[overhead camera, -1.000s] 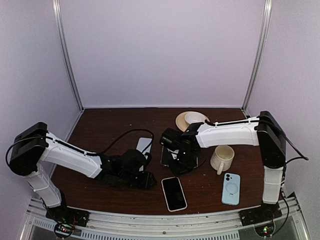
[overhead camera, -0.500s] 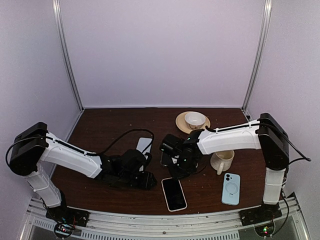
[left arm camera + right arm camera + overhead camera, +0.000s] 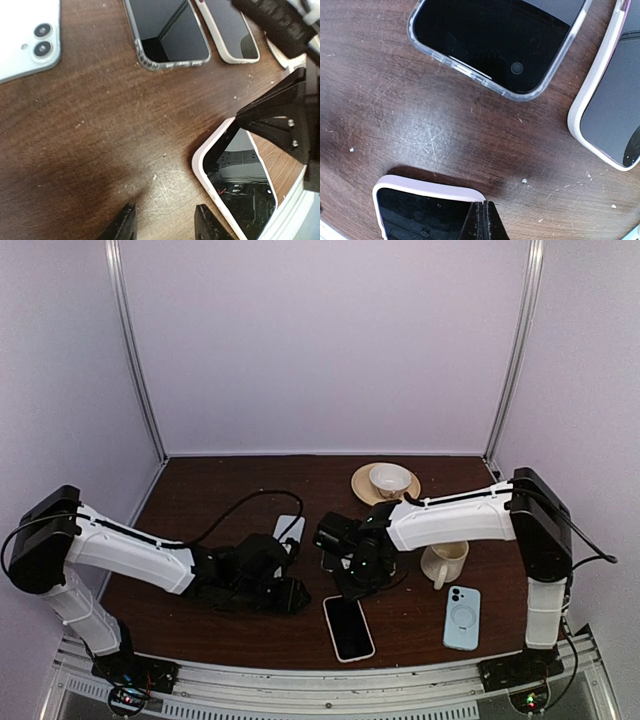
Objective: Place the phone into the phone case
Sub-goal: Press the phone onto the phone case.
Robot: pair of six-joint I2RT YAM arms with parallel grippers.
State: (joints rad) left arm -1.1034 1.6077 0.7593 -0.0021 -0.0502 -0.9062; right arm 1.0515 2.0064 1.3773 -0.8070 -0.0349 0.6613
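A phone with a black screen (image 3: 348, 628) lies face up in a pale pink phone case (image 3: 200, 167) near the table's front edge. My right gripper (image 3: 346, 583) is shut, and its joined tips (image 3: 482, 205) rest at the far corner of that pink case (image 3: 425, 191) with nothing between them. My left gripper (image 3: 290, 597) hovers low over bare wood just left of the cased phone (image 3: 242, 192). Its gripper (image 3: 165, 210) is open and empty.
A phone in a clear case (image 3: 500, 40) and another pink-rimmed one (image 3: 612, 112) lie just beyond the right gripper. A white phone (image 3: 288, 530) lies face down at the left. A light blue case (image 3: 461, 617), a mug (image 3: 445, 558) and a cup on a saucer (image 3: 388, 479) stand to the right.
The right gripper has shut and come down toward the near side, onto the pink-cased phone's far corner. The left arm has barely shifted.
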